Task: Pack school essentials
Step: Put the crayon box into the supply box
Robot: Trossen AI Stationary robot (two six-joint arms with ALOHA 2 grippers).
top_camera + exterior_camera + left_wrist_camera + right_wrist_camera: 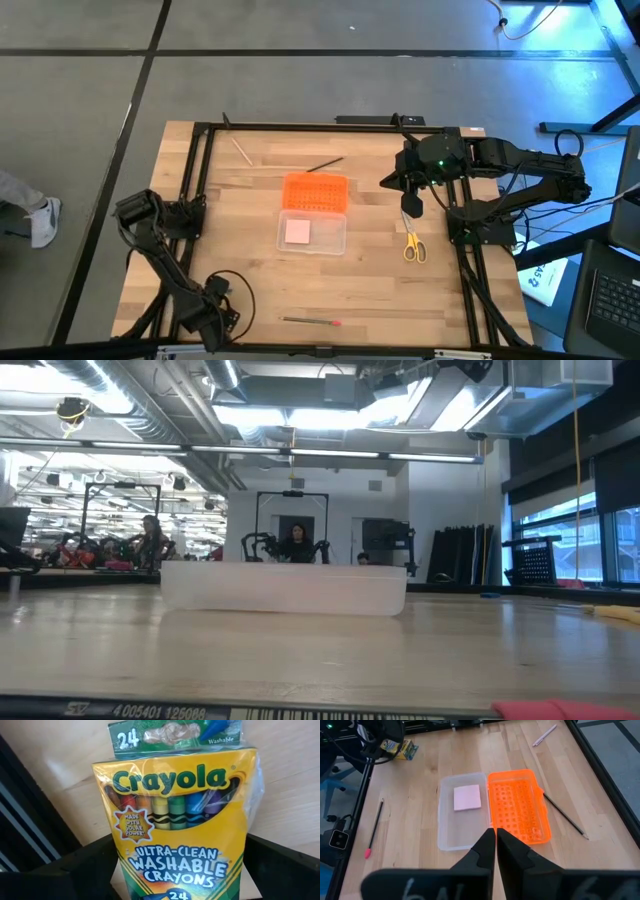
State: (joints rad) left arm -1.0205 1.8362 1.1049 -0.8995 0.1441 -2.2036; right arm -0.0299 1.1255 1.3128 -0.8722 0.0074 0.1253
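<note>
The clear plastic box (313,232) sits open mid-table, its orange lid (315,191) folded flat on the far side. A pale pink square block (298,231) lies inside the box, toward its left end. Yellow-handled scissors (414,245) lie on the wood to the right of the box, just beside the right frame rail. A dark pencil (325,164) lies beyond the lid, and a pale pen (241,151) farther left near the back edge. A thin pencil with a red tip (311,322) lies by the near edge.

The right gripper (496,851) hangs above the table between the lid and the scissors, its fingers pressed together on nothing. Nothing stands between it and the box.

The left gripper (222,312) is low at the near left corner, and the Crayola crayon box (180,825) stands between its fingers, filling the left wrist view. The box reads "Crayola", "24", "Washable", "Made with solar power" and "Ultra-clean washable crayons". A barcode strip (150,711) with "4 005401 126089" shows along the low view's near edge.
</note>
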